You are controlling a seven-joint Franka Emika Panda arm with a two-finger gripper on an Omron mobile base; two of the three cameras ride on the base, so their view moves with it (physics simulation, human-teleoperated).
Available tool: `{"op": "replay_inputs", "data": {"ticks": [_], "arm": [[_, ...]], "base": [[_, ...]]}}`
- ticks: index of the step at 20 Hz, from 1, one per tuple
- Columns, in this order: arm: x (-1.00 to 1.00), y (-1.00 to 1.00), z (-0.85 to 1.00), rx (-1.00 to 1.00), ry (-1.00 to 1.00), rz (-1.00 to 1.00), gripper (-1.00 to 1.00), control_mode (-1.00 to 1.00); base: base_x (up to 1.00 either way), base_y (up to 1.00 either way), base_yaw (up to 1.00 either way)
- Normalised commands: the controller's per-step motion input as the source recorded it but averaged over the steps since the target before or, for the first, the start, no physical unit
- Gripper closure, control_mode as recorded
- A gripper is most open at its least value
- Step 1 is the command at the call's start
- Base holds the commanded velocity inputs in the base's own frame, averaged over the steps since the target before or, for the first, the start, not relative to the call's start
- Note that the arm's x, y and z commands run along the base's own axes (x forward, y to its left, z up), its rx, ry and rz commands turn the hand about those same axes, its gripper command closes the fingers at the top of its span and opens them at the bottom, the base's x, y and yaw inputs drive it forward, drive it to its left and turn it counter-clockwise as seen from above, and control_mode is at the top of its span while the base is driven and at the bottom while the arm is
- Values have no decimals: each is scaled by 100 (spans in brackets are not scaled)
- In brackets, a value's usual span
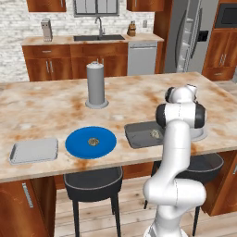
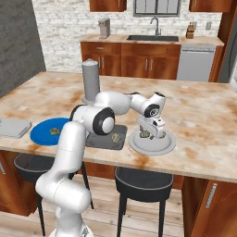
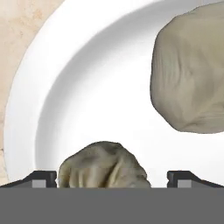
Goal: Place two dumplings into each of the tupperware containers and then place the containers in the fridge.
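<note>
Near the counter's front edge, your gripper [image 3: 112, 186] hangs over the pale plate [image 3: 87, 87], jaws wide, straddling one lumpy round dumpling [image 3: 103, 166] with no clear long axis.

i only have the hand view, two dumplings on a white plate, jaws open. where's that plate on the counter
Observer: The light plate sits near the counter's front edge, just right of the dark container.
Operator: anything in that container
Observer: One dumpling lies in it.
Operator: and the other container
Observer: The light container sits at the far left, past a blue plate with one dumpling on it.
</note>
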Motion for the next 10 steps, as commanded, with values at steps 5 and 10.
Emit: {"op": "replay_inputs", "data": {"ticks": [5, 10], "arm": [[1, 0, -6, 0, 0, 0, -100, -100], [-11, 0, 0, 0, 0, -1, -100, -100]], "base": [[0, 0, 0], [0, 0, 0]]}}
